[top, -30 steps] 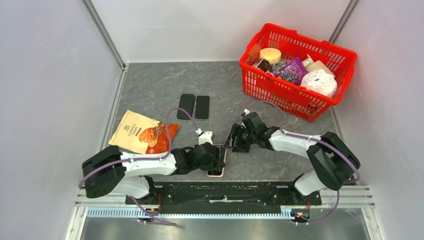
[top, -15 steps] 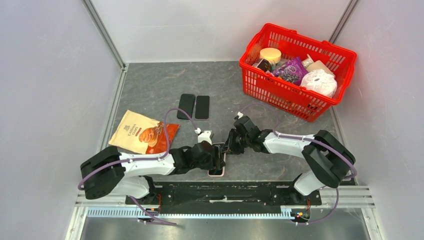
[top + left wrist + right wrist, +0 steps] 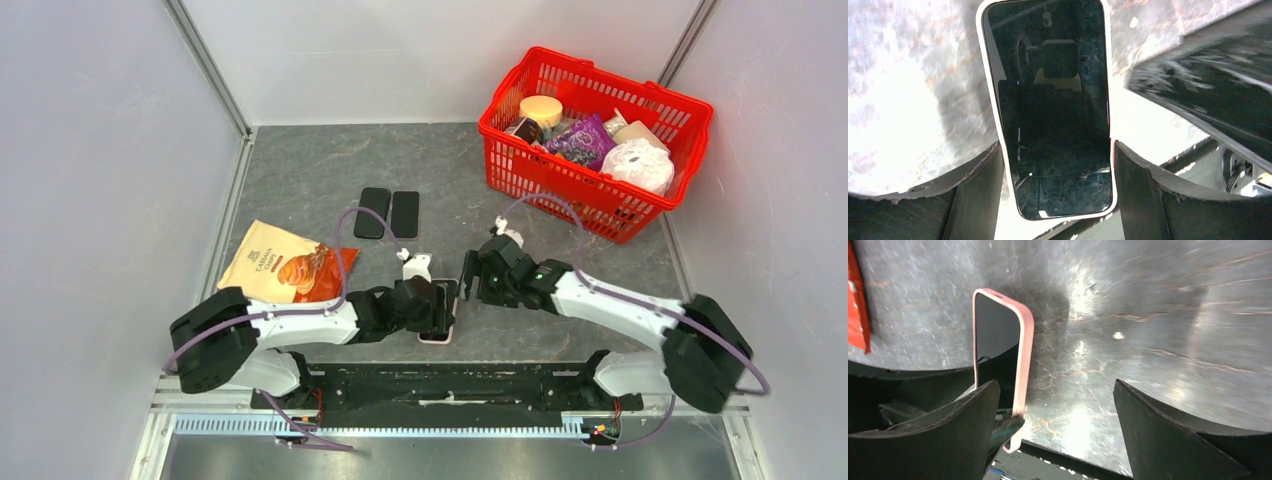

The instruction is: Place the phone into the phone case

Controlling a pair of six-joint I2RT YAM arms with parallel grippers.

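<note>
- The phone sits screen-up inside the pink phone case, close to the middle of the tabletop's near edge.
- Its long axis runs from the near edge toward the far edge, with the far end leaning slightly right.
- The left gripper reaches in from the left and pinches the cased phone across its width, one finger against each long side.
- Whether the phone lies flat or is raised off the surface cannot be told.
- The right gripper hangs just beside the phone's far-right end. Its fingers are spread wide with only bare tabletop between them, and the case rim is next to one finger.
- Bare tabletop lies to the right of the phone and toward the far-left corner.
- Two dark phones lie side by side toward the far edge, apart from the grippers.
- A chips bag lies near the left edge.
- A red basket of groceries fills the far-right corner.
</note>
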